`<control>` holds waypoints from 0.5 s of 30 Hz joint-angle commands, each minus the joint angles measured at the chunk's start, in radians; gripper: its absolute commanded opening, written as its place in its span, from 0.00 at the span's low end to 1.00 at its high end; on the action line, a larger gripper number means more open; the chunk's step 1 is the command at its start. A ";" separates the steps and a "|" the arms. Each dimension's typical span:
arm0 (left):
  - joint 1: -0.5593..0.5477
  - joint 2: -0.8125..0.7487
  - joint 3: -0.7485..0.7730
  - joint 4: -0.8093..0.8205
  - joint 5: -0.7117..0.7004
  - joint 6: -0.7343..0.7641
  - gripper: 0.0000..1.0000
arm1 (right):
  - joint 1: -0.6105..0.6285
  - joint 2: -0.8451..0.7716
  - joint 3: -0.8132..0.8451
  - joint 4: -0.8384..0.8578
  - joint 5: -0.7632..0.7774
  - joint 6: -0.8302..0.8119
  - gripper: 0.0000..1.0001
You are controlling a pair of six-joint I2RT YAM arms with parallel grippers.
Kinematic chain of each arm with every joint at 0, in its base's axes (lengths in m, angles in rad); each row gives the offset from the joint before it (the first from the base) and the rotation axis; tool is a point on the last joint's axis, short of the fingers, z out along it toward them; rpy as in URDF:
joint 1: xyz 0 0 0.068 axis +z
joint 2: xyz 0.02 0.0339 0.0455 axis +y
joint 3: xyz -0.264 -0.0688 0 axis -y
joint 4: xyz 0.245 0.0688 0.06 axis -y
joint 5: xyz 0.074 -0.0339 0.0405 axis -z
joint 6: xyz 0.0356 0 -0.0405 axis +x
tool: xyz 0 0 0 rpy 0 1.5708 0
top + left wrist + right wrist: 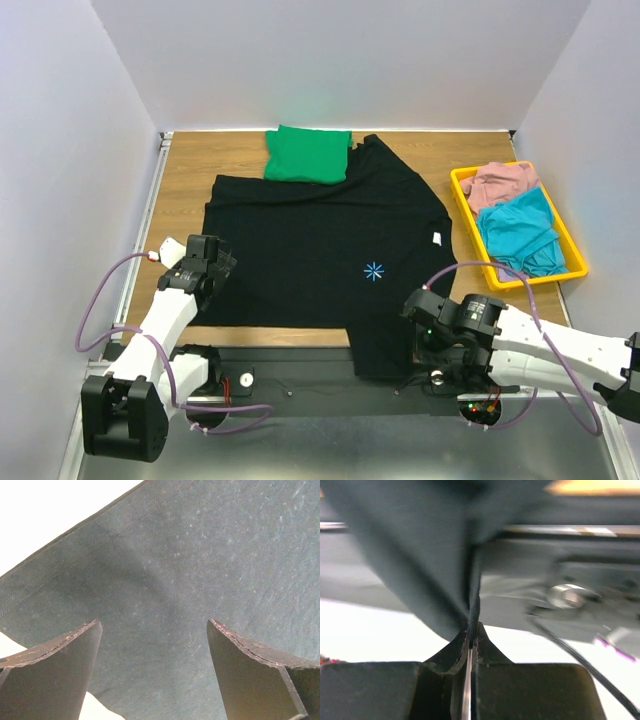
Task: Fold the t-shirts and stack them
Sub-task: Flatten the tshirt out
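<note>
Your right claw [471, 630] is pinched tight on a fold of the black t-shirt [310, 250] at the worktop's [190, 170] near edge. Your left claw [154, 624] gapes wide over the shirt's left edge, gripping nothing. The green t-shirt [307, 155] lies folded at the far edge.

We cannot read the white tag [438, 238] on the black t-shirt [300, 250] — too small — part of its far edge hides under the green t-shirt [308, 155], and the right wrist view is blurred.
</note>
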 commanded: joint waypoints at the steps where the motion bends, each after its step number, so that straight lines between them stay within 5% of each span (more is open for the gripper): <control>1: 0.001 0.014 0.001 -0.012 -0.029 -0.014 0.98 | 0.006 0.006 -0.029 -0.123 -0.023 0.099 0.00; 4: 0.004 0.025 0.001 -0.023 -0.038 -0.030 0.98 | 0.006 0.077 -0.004 -0.133 0.090 0.080 0.00; 10: 0.004 0.060 -0.008 -0.052 0.023 -0.050 0.98 | 0.004 0.154 -0.041 0.244 0.219 -0.021 0.00; 15: 0.002 0.081 0.008 -0.094 0.096 -0.049 0.98 | 0.006 0.204 -0.050 0.300 0.310 -0.066 0.00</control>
